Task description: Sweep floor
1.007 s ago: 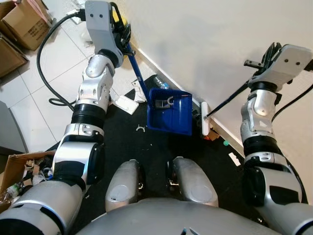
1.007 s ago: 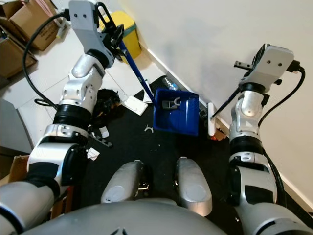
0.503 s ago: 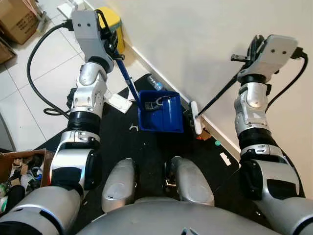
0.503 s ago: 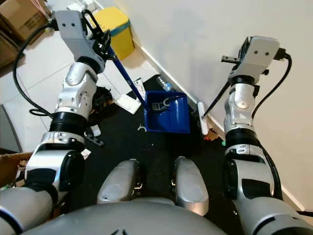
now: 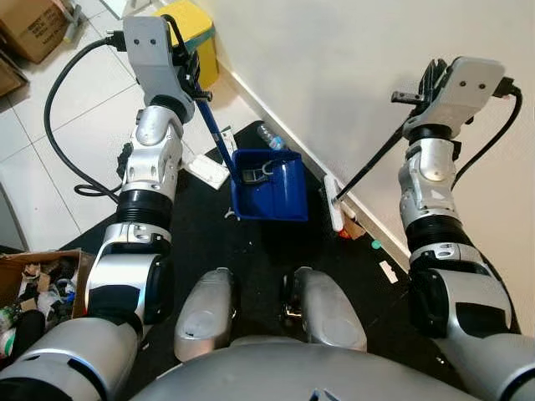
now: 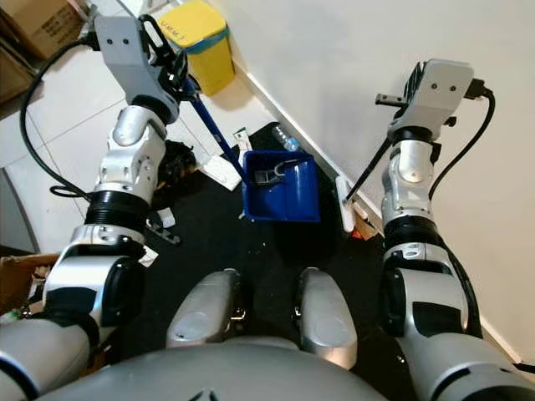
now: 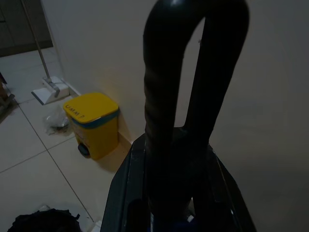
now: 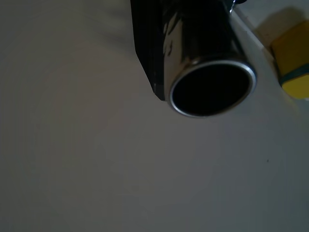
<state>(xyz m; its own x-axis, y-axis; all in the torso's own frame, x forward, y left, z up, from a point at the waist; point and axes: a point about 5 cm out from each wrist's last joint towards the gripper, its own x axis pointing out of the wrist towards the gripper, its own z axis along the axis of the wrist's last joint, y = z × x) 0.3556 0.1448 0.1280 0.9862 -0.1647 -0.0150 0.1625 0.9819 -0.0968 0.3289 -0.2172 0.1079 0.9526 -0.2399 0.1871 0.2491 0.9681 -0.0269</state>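
Against the wall (image 5: 351, 75), the blue dustpan (image 5: 269, 185) has slid along the black mat (image 5: 251, 251) toward the yellow bin (image 5: 191, 29), and its pan now sits squarer to the skirting. The white broom head (image 5: 333, 203) followed it along the skirting. The left gripper (image 5: 194, 71) rides at the same place on the handle.
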